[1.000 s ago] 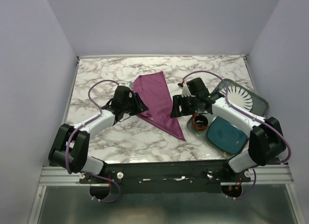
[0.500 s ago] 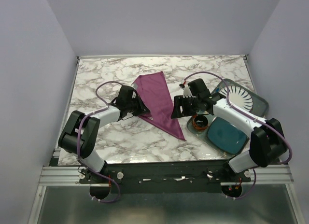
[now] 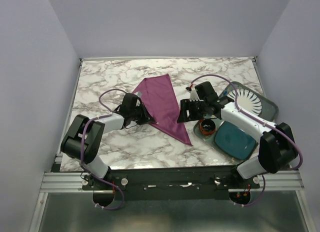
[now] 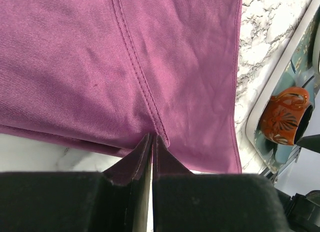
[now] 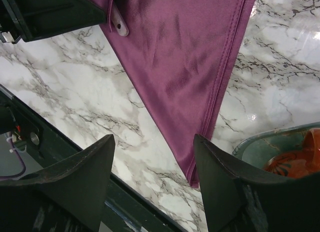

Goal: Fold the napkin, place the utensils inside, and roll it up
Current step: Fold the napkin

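Observation:
The plum-purple napkin (image 3: 162,104) lies on the marble table, folded into a long triangle with its point toward the near right. My left gripper (image 3: 141,113) is at its left edge. In the left wrist view the jaws (image 4: 152,137) are closed on the napkin's (image 4: 125,62) stitched hem. My right gripper (image 3: 186,112) hovers open and empty beside the napkin's right edge. In the right wrist view (image 5: 154,139) it is above bare marble next to the napkin's (image 5: 185,57) narrow tip. The knife's handle end shows by my left gripper.
A grey tray (image 3: 270,109) at the right holds a white ribbed plate (image 3: 248,99). A small orange-rimmed dark cup (image 3: 206,126) and a teal mat (image 3: 234,138) sit just near of it. The cup also shows in the left wrist view (image 4: 285,114).
My left gripper has shifted slightly nearer along the napkin's left edge, and its arm has folded in. The napkin's upper left corner now spreads farther left. The right arm is still.

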